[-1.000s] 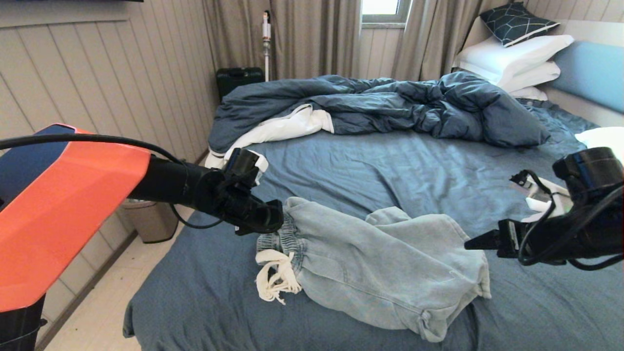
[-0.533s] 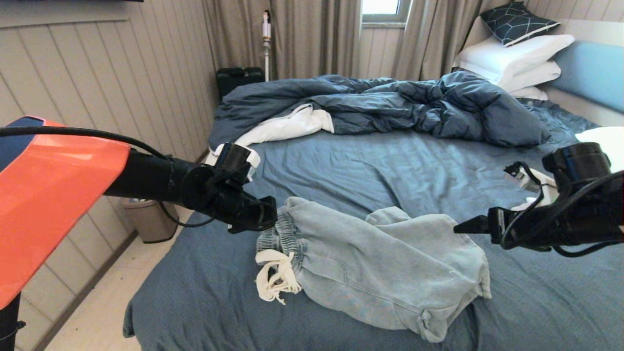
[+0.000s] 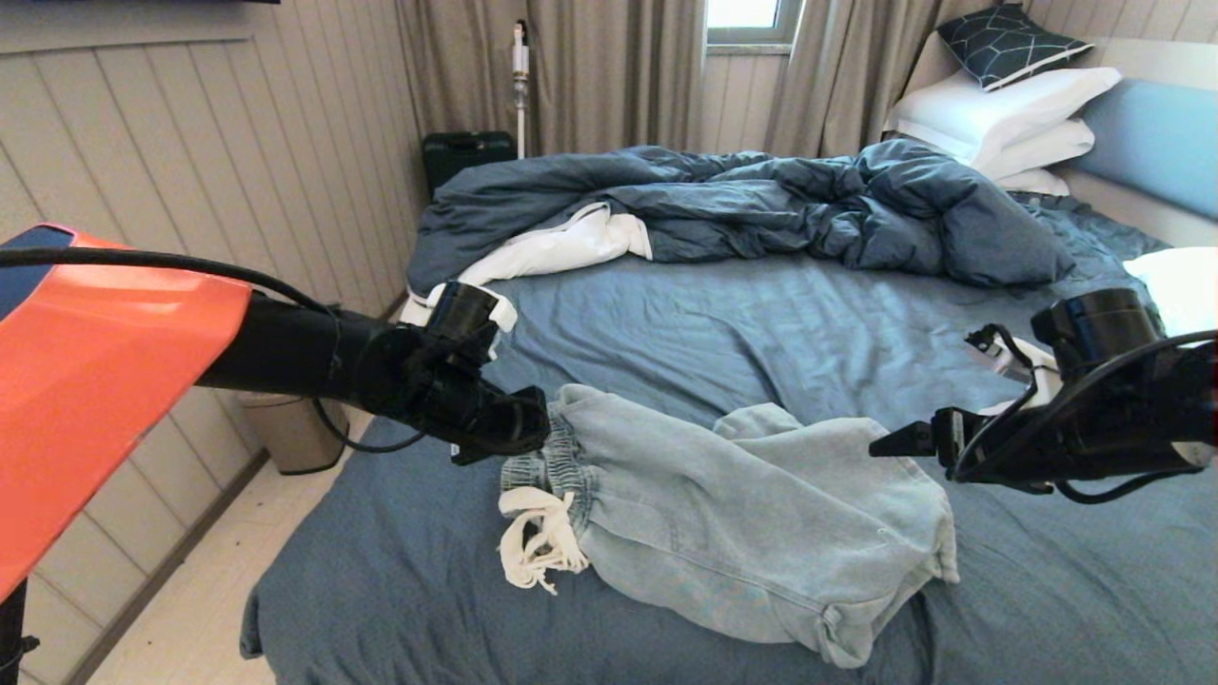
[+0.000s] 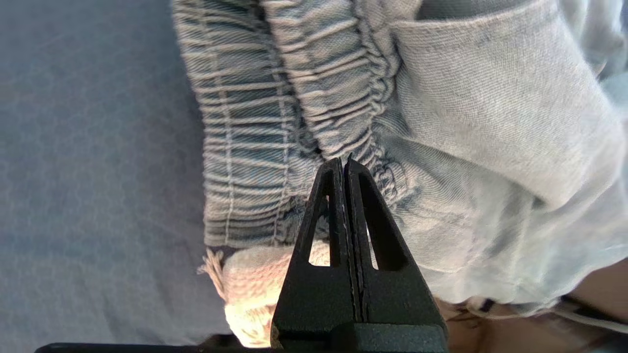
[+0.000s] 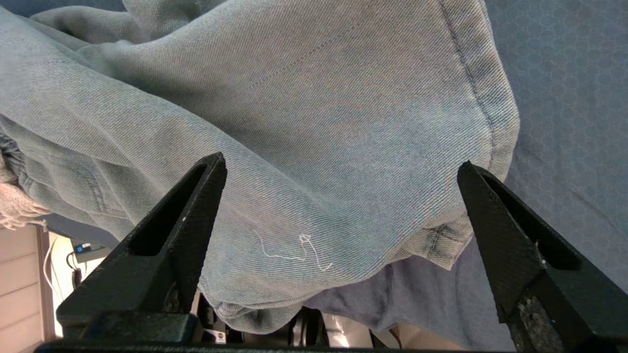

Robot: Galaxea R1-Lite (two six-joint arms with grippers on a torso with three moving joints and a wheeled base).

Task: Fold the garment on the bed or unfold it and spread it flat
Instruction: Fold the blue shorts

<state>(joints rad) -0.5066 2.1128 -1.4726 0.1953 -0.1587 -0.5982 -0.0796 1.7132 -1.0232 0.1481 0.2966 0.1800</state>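
The garment (image 3: pixel 742 518), pale washed-blue shorts, lies crumpled on the near half of the bed (image 3: pixel 723 333), on the dark slate-blue sheet. Its long axis runs across the head view from left to right, dropping slightly toward the near edge at the right end. The gathered elastic waistband (image 3: pixel 561 457) points to the robot's left, with the thick white frayed drawstring (image 3: pixel 533 547) bunched in a loose tangle just below it. The leg hems point to the robot's right; one hem corner (image 3: pixel 947 561) hangs at the right end, another (image 3: pixel 837 633) lies nearest the camera. A fold of cloth stands up in the middle of the far edge. No brand, label or readable writing shows on the shorts; a loose white thread (image 5: pixel 294 252) lies on the denim in the right wrist view.

The left gripper (image 3: pixel 533 428) sits at the waistband end. In the left wrist view its fingers (image 4: pixel 343 176) are pressed together, tips against the gathered elastic; no cloth shows between them, so whether it pinches any fabric cannot be told.

The right gripper (image 3: pixel 885 444) hovers by the leg end, pointing toward the shorts. Its jaws stand wide apart, framing the hemmed leg without holding it.

Farther back, a rumpled dark blue duvet (image 3: pixel 761 209) with white lining lies across the bed. Beyond it, white pillows (image 3: pixel 999 119) are stacked under a dark patterned cushion (image 3: pixel 1009 43), against a light blue headboard (image 3: pixel 1156 138).
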